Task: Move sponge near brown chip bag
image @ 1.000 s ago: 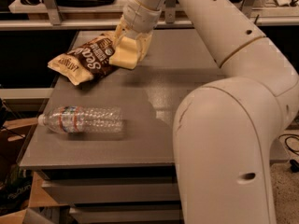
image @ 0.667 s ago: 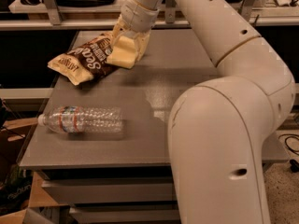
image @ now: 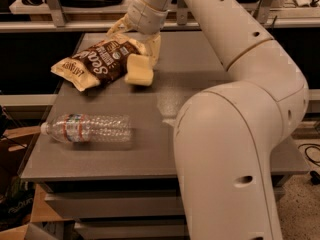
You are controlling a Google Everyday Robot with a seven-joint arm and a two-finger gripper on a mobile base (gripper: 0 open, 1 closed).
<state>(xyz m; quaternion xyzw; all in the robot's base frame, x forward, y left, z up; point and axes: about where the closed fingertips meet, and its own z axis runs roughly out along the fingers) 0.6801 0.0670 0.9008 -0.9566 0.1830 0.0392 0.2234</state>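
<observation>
My gripper (image: 136, 43) hangs over the far left part of the counter (image: 200, 79), right above the far end of the bag (image: 95, 64). The jaws are spread: one sits over the bag's far edge, the other comes down on the right, just above the sponge (image: 138, 70). They pinch nothing.

The sponge lies on the counter, pale yellow. Its left side touches the bag's right end.

The bag lies flat and crinkled, closed as far as I can tell, its length running from near left to far right. Its dark brown middle carries big white letters that start "Sea"; I cannot read the rest. There is small dark print on the tan edge at the left end, too fine to make out.

The bottle (image: 87, 128) lies on its side near the front left of the counter, well apart from bag and sponge, cap to the left. It is clear plastic; I cannot tell whether any water is in it. Its label shows red and blue, but no words I can read.

My white arm (image: 240, 134) fills the right side of the view.
</observation>
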